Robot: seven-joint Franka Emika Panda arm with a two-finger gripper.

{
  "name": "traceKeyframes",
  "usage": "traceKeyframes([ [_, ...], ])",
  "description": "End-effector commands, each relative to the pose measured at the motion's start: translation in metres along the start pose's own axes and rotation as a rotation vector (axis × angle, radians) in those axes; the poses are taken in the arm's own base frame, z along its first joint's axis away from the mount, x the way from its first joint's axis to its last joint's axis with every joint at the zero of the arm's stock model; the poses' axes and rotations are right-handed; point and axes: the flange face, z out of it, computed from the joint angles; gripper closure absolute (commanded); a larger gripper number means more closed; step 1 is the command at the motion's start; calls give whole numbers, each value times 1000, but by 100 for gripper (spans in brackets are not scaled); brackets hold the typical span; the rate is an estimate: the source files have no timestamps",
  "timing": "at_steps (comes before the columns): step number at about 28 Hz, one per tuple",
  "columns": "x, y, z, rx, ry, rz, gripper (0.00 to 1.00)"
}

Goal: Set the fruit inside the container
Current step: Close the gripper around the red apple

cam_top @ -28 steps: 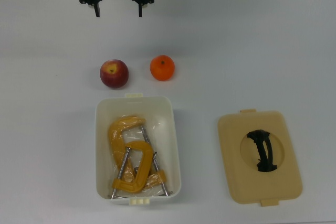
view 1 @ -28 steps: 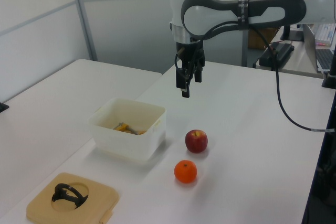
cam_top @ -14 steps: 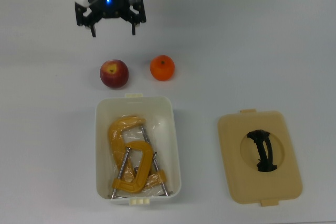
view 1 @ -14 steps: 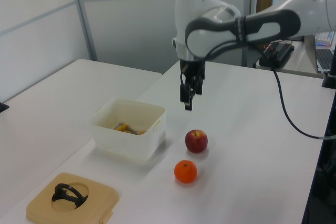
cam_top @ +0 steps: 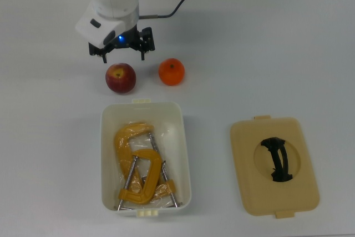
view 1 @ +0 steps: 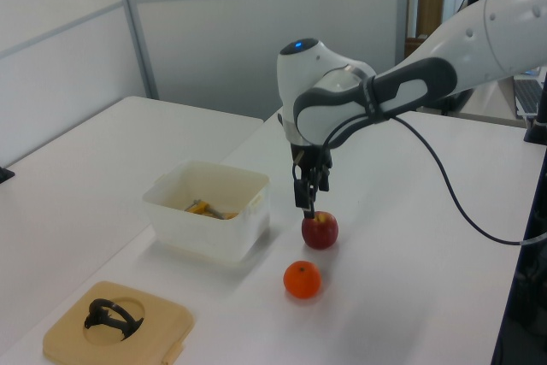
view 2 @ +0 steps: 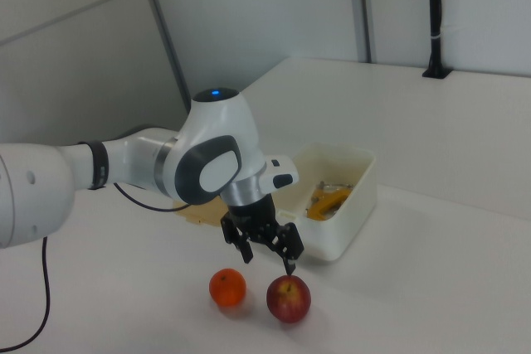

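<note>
Claw point(cam_top: 122, 56) spread, poised just above apple point(cam_top: 121, 77), at its 12 o'clock in top view. Orange point(cam_top: 171, 72) at apple's 3 o'clock. Container point(cam_top: 145, 110) at 6 o'clock, holding 2 clamps point(cam_top: 137, 165).

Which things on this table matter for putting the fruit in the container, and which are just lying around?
Part of the job:
apple
orange
white container
gripper, open just above the apple

Just lying about:
yellow clamps, already inside the container
tan lid with a black handle, flat on the table
</note>
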Motion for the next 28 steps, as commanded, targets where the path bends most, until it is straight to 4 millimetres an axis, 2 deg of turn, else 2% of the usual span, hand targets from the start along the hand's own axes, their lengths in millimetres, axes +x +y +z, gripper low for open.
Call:
traceKeyframes([
  [1,3,3,21,-45,-23,-47,0],
  [15,10,2,65,-86,-97,-85,0],
  [24,15,0,72,-92,-77,-92,0],
  [25,16,-1,73,-93,-77,-95,3],
  [26,17,-1,72,-98,-76,-98,29],
  [28,18,-2,71,-97,-74,-96,59],
])
